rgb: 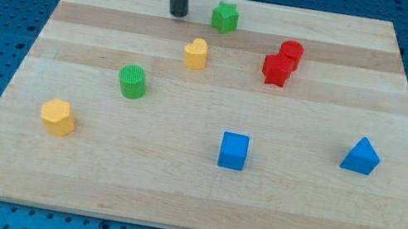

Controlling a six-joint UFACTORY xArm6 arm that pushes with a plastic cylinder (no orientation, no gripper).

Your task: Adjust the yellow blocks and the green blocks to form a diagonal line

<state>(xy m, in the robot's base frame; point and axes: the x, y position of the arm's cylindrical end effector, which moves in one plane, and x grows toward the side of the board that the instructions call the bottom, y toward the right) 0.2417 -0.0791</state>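
My tip (178, 14) rests on the board near the view's top, just left of a green star-shaped block (224, 18) and apart from it. A yellow block (195, 53), roughly heart-shaped, lies below and right of the tip. A green cylinder (133, 82) lies further down and to the left. A yellow hexagonal block (58, 117) lies near the board's lower left. These four blocks run in a rough slanting row from the view's lower left to its upper right.
A red cylinder (291, 52) and a red star-shaped block (276, 70) touch each other right of centre. A blue cube (234, 151) sits at lower centre, a blue triangular block (362, 156) at the right. The wooden board (189, 196) lies on a blue pegboard surface.
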